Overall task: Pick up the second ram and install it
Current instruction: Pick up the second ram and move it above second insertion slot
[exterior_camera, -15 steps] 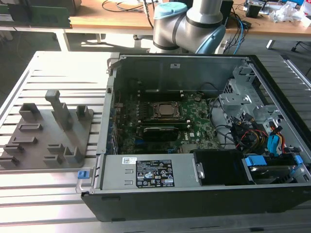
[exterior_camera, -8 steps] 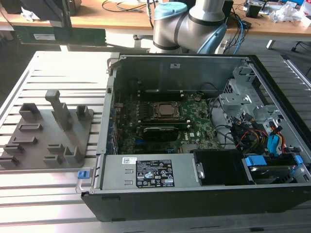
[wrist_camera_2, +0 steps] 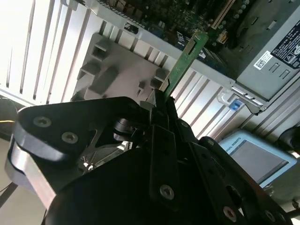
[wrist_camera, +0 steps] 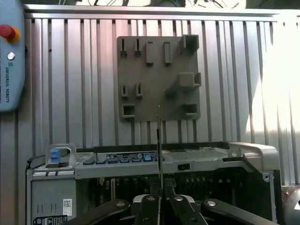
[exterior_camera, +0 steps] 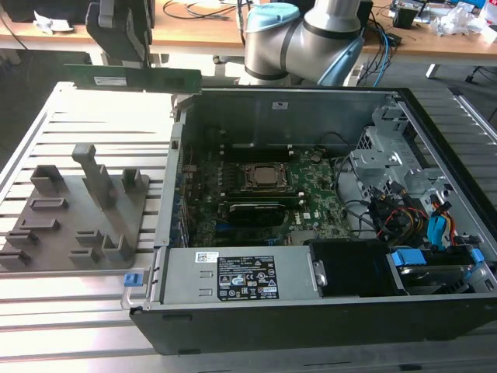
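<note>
The second ram (exterior_camera: 132,79) is a long green stick held level in the air, above the slatted table's far side and next to the open computer case's (exterior_camera: 311,311) far corner on the exterior view's left. My gripper (exterior_camera: 126,65) is shut on its top edge. In the second wrist view the second ram (wrist_camera_2: 185,63) juts out from the gripper (wrist_camera_2: 162,97) toward the case. The first wrist view shows it edge-on as a thin line (wrist_camera: 159,136) rising from the gripper (wrist_camera: 161,190). Inside the case lies the motherboard (exterior_camera: 311,194) with its square processor socket (exterior_camera: 268,177).
A grey fixture plate (exterior_camera: 74,233) with upright blocks lies on the table beside the case; it also appears in both wrist views (wrist_camera_2: 117,70) (wrist_camera: 159,70). A black ribbed card (exterior_camera: 256,211) sits by the socket. Cables and drive bays (exterior_camera: 419,225) fill the case's right. A teach pendant (wrist_camera: 9,56) lies nearby.
</note>
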